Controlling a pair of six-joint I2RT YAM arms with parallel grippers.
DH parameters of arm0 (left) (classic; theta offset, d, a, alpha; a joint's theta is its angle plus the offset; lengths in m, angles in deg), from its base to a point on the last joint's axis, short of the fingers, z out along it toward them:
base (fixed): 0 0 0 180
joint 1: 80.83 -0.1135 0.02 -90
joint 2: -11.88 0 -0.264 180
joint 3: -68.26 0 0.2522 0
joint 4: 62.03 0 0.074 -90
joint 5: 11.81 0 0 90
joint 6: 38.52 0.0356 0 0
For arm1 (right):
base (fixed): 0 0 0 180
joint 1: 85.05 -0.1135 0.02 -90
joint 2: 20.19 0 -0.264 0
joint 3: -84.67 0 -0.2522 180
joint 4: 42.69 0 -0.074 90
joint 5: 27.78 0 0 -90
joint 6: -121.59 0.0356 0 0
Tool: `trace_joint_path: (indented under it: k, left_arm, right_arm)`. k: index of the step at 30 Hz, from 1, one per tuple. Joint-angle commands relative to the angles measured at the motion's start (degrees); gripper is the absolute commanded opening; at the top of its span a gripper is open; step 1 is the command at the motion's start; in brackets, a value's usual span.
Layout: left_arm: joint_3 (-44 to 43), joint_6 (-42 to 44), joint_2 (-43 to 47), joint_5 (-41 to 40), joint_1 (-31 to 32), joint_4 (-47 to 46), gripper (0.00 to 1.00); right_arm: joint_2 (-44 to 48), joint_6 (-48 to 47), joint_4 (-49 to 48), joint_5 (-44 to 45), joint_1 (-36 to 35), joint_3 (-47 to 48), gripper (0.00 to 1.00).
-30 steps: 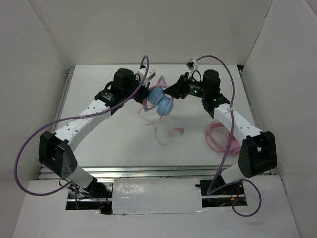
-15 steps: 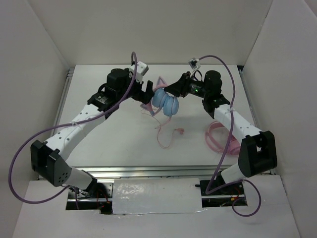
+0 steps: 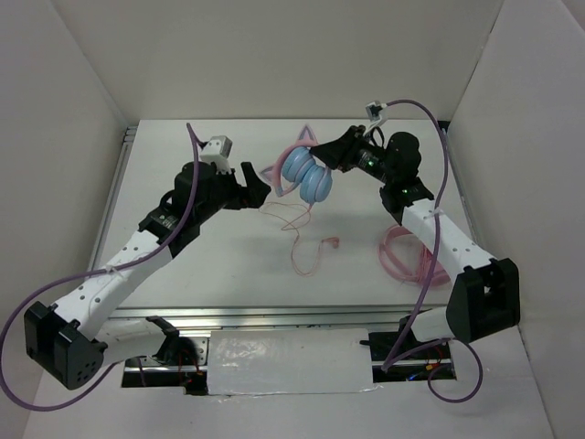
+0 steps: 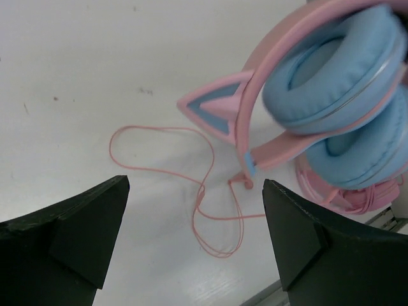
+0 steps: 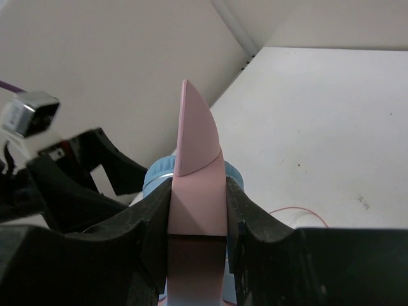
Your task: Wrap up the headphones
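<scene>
Right | right jaws are pinching the pink headband, holding the headphones point(image 3: 306, 176) aloft over the far-middle desk point(image 3: 219, 274) | left jaws are hanging spread, empty, nearby | risk: thin cable point(image 3: 294, 247) trailing loose on the desk, likely snagging; narrow pinch letting earcups swing, slip | white desk, white walls point(image 3: 73, 137) closing in three sides

looking like a robotics lab test cell: white panels point(image 3: 64, 137) are boxing in a white table point(image 3: 210, 265), aluminium rail point(image 3: 274, 315) is running along its front edge, robot arms point(image 3: 137, 251) are sitting bolted there
</scene>
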Motion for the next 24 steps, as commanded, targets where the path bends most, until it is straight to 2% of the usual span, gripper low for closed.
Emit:
trace_joint_path:
  k: [1, 6, 13, 20, 24]
  left_arm:
    - [2.5, -7.9, 0.4, -0.1, 0.1, -5.5, 0.99]
    - [5.4, -12.6, -0.8, -0.8, 0.2, -12.5, 0.99]
    - [8.7, -11.2, -3.1, 0.1, 0.4, -19.9, 0.99]
    - [9.3, -10.4, -5.7, -1.2, 1.0, -20.9, 0.8]
    - [9.2, -10.1, -7.5, -2.6, 1.6, -22.7, 0.79]
  right_arm:
    - [2.8, 5.2, -8.7, 2.6, -0.5, -1.2, 0.0]
    - [3.7, 6.7, -11.2, 4.3, -2.0, -2.8, 0.0]
    - [3.4, 7.0, -9.6, 7.0, -3.0, -2.9, 0.0]
    - [3.1, 11.3, -12.7, 8.1, -3.1, -3.9, 0.0]
    - [2.4, 11.7, -13.5, 7.4, -3.8, -3.5, 0.0]
